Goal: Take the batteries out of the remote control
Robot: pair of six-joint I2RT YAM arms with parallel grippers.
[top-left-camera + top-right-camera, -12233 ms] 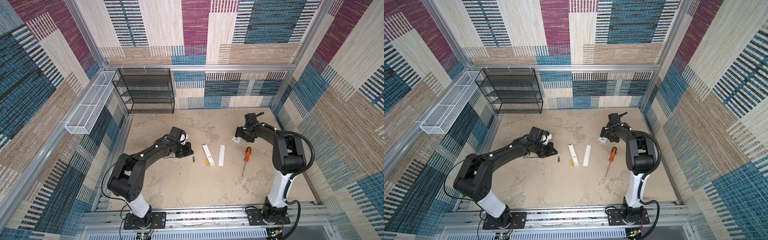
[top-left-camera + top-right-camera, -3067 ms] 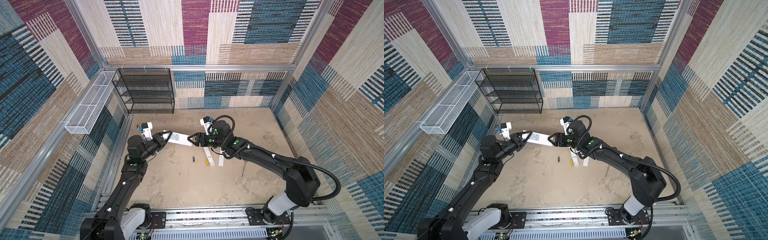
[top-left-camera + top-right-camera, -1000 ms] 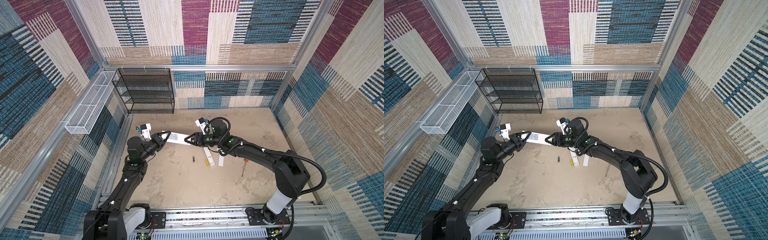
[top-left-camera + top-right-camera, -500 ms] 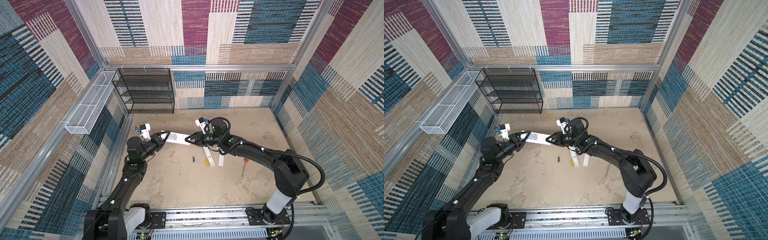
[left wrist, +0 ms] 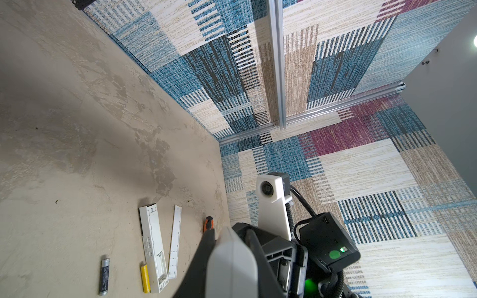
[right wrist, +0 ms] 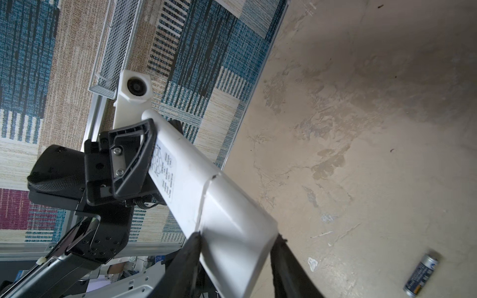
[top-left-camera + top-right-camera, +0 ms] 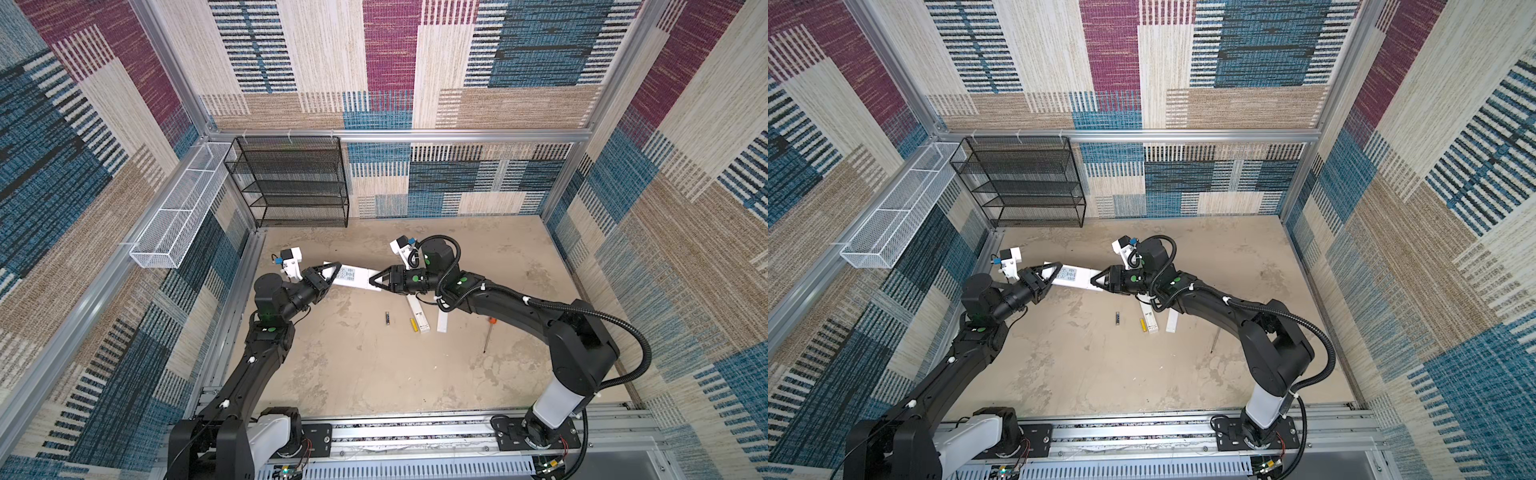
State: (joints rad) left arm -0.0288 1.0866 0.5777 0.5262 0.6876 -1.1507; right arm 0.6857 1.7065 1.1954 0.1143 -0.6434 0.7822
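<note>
left gripper point(image 7: 331, 274) clamping remote control point(image 7: 355, 277), right gripper point(image 7: 375, 280) flanking far end

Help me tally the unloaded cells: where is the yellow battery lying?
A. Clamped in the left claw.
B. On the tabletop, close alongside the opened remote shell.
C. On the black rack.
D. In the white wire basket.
B: the yellow battery lies flat on the tabletop, close alongside the opened remote shell.
</note>
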